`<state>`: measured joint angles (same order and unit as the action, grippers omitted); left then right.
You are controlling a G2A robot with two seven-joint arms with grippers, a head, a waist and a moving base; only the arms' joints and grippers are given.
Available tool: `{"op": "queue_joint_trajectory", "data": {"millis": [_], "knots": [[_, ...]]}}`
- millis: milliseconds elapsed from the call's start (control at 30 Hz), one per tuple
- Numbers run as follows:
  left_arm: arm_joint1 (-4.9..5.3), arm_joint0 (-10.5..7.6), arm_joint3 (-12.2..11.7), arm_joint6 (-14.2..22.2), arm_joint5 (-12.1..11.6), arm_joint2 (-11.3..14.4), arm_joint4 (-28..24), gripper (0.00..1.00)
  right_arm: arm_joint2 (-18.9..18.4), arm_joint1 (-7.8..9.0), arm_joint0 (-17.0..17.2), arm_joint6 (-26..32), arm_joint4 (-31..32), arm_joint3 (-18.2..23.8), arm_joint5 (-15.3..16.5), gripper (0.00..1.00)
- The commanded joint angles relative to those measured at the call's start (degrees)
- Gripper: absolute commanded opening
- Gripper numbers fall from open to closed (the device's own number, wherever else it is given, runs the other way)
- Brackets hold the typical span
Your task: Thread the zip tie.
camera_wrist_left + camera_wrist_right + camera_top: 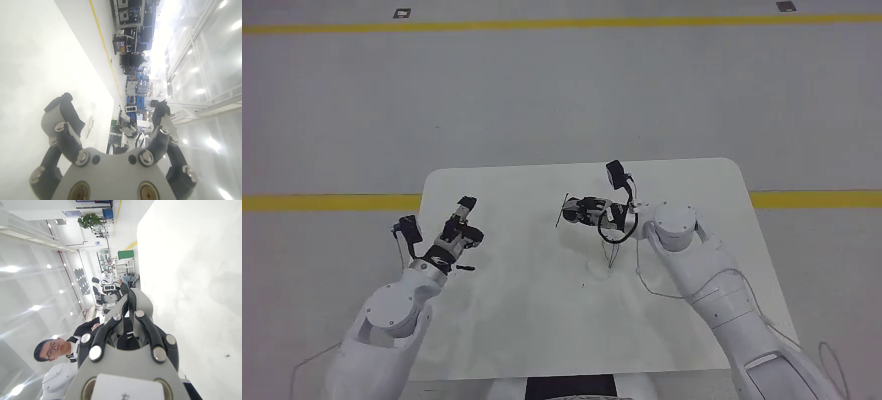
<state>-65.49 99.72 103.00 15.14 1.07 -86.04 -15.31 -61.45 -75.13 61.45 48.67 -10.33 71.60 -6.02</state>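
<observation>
The right gripper (568,211) was clenched on the zip tie (559,221), a thin dark strip that lay across its fingertips. In the right wrist view its 2 fingers (140,302) were pressed together, with a thin dark edge showing between them. This gripper was positioned over the middle part of the white worktop (522,320).

The left gripper (470,225) was released, with its 2 fingers (66,108) spread wide. It was positioned over the left part of the worktop, well apart from the right gripper, and its open end was turned toward the far edge of the worktop.

The zip tie was well apart from the left gripper, off to that gripper's right. A small dark speck (582,285) lay on the worktop near the right gripper, on the side toward the robot.
</observation>
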Motion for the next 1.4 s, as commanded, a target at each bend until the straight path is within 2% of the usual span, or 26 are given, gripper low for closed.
{"op": "queue_joint_trajectory", "data": {"millis": [0,33,100,200,267,300,333,367,633,767,867,1000,1100,1133,1367], "knots": [[-0.03,-0.14,-0.04,0.03,-0.15,0.15,-0.23,1.00,0.00,0.00,0.00,0.00,0.00,0.00,0.00,0.00],[-0.06,-0.46,-0.05,0.49,-0.90,0.43,-0.39,1.00,0.02,-0.01,0.15,-0.26,-0.06,0.05,0.04,0.00],[-0.02,-0.97,-0.32,3.72,-3.51,1.12,-0.74,1.00,0.19,-0.22,1.05,-2.10,-1.79,0.54,-0.67,0.00],[-0.04,-1.93,-1.24,8.48,-7.28,1.75,-3.93,1.00,0.88,-0.64,1.32,-4.81,-3.77,0.73,-2.13,0.00],[-0.14,-2.67,-2.32,11.57,-9.61,2.43,-7.52,1.00,1.48,-0.98,1.38,-6.90,-4.96,0.78,-2.83,0.00],[-0.24,-2.94,-2.86,12.53,-10.35,2.76,-9.75,1.00,1.75,-1.12,1.42,-7.75,-5.34,0.81,-3.07,0.00],[-0.44,-3.22,-3.84,14.29,-10.92,3.47,-14.17,1.00,2.06,-1.30,1.52,-8.83,-5.96,0.83,-3.32,0.00],[-0.45,-3.67,-4.72,15.34,-11.07,3.48,-15.58,1.00,2.24,-1.38,1.48,-9.89,-5.76,0.85,-3.48,0.00],[-0.41,-3.88,-5.08,15.13,-11.46,3.23,-15.00,1.00,2.47,-1.37,1.32,-10.82,-4.52,0.98,-3.43,0.00],[-0.44,-4.23,-5.92,16.58,-11.72,4.30,-15.06,1.00,2.93,-1.53,2.57,-13.63,-4.26,3.27,-2.07,0.00],[-0.64,-4.75,-7.19,17.87,-12.67,5.29,-18.20,1.00,3.52,-1.82,3.68,-16.75,-4.55,5.33,-1.52,0.00],[-1.03,-6.19,-10.16,19.29,-15.71,7.11,-21.03,1.00,4.17,-2.13,4.96,-20.16,-4.75,7.58,-1.08,0.00],[-1.35,-7.80,-12.46,19.99,-18.08,8.61,-21.89,1.00,4.04,-2.21,6.32,-23.35,-4.72,9.74,-2.10,0.00],[-1.42,-8.63,-13.23,20.23,-19.83,9.12,-20.64,1.00,4.06,-2.22,6.98,-24.34,-4.70,10.76,-2.72,0.00],[-1.44,-8.78,-13.49,20.23,-20.22,9.24,-20.29,1.00,4.14,-2.20,7.32,-24.93,-4.06,11.51,-3.08,0.00]]}}
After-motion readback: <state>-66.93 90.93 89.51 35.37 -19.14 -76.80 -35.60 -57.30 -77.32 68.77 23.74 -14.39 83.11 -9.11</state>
